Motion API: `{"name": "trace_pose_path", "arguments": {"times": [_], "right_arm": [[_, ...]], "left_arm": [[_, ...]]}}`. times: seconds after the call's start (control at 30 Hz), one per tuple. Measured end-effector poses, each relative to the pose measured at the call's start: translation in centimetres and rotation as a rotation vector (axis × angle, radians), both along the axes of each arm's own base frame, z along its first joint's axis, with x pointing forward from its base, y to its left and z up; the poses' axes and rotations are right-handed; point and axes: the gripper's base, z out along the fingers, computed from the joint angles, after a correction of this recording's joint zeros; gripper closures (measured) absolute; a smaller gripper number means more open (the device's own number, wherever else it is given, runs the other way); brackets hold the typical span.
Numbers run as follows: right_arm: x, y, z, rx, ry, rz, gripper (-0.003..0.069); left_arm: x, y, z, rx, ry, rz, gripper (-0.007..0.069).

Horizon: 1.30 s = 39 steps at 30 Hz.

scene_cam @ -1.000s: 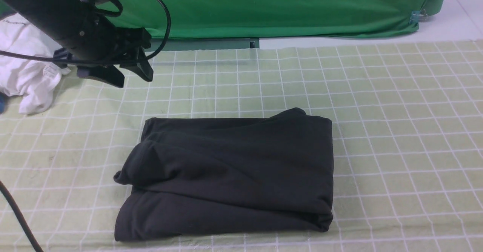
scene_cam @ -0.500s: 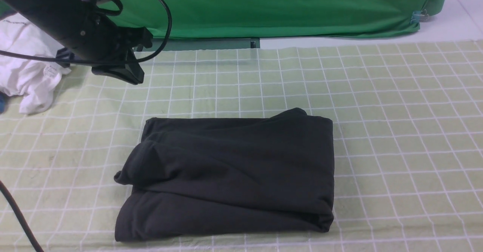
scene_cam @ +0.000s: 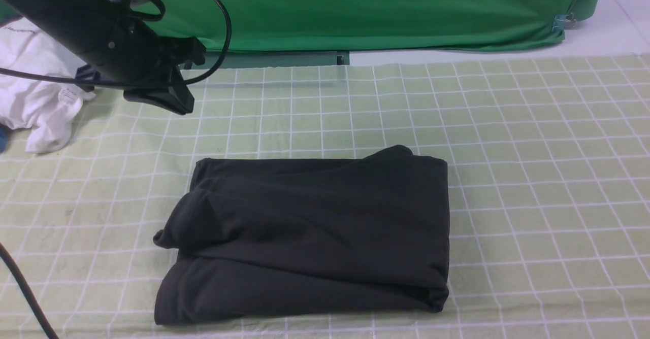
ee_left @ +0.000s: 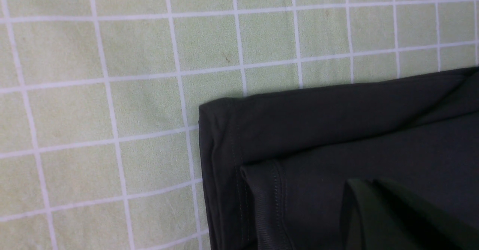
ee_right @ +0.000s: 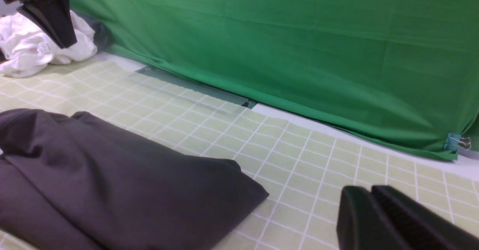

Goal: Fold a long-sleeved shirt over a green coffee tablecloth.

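Observation:
The long-sleeved shirt (scene_cam: 310, 237) lies folded into a dark charcoal rectangle on the green coffee tablecloth (scene_cam: 533, 151), a pale yellow-green cloth with a white grid. Its logo and neck label are hidden in the folds. My left gripper (scene_cam: 180, 106) hangs shut and empty above the cloth, beyond the shirt's far left corner. In the left wrist view its closed fingertips (ee_left: 361, 181) show over a hemmed shirt corner (ee_left: 318, 130). My right gripper (ee_right: 365, 190) is slightly open and empty, well above the cloth and apart from the shirt (ee_right: 112, 182). It is outside the front view.
A crumpled white garment (scene_cam: 35, 100) lies at the far left, behind the left arm. A bright green backdrop (scene_cam: 381, 9) hangs along the back edge, held by a blue clip (ee_right: 452, 141). A black cable (scene_cam: 25, 293) crosses the near left corner.
The left gripper's fingers stood apart a second ago and have since come together. The shirt has not moved.

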Motion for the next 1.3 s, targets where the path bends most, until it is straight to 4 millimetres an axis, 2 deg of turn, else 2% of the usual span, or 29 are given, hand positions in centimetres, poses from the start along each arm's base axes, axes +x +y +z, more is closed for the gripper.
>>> {"name": "trace_pose_path", "arguments": {"times": [0.2, 0.5, 0.67, 0.77, 1.03, 1.1, 1.17, 1.3], "right_arm": [[0.0, 0.0, -0.6, 0.002, -0.005, 0.000, 0.0597], [-0.2, -1.0, -4.9, -0.001, 0.009, -0.161, 0.0574], [0.2, -1.6, -7.8, -0.020, 0.086, -0.300, 0.0563], [0.3, -1.9, -8.9, -0.027, 0.123, -0.353, 0.0557], [0.4, -2.1, -9.0, -0.064, 0.106, -0.376, 0.0539], [0.4, -2.1, -8.9, -0.061, 0.106, -0.377, 0.0535], [0.4, -2.1, -8.9, -0.058, 0.107, -0.377, 0.0529], [0.4, -2.1, -8.9, -0.058, 0.106, -0.377, 0.0518]], "left_arm": [[-0.1, -0.1, 0.0, -0.006, 0.006, -0.003, 0.0611], [0.0, -0.1, 0.0, -0.014, 0.005, -0.001, 0.0611], [-0.1, -0.1, 0.0, -0.014, 0.011, -0.004, 0.0611], [-0.2, -0.1, 0.0, -0.011, 0.014, -0.016, 0.0611], [-0.9, -0.3, 0.0, -0.007, 0.072, -0.079, 0.0611], [-1.2, -0.3, 0.3, -0.006, 0.075, -0.091, 0.0611], [-1.9, -0.3, 1.6, 0.000, 0.039, -0.108, 0.0611], [-4.4, -0.3, 5.9, 0.011, -0.084, -0.118, 0.0611]]}}
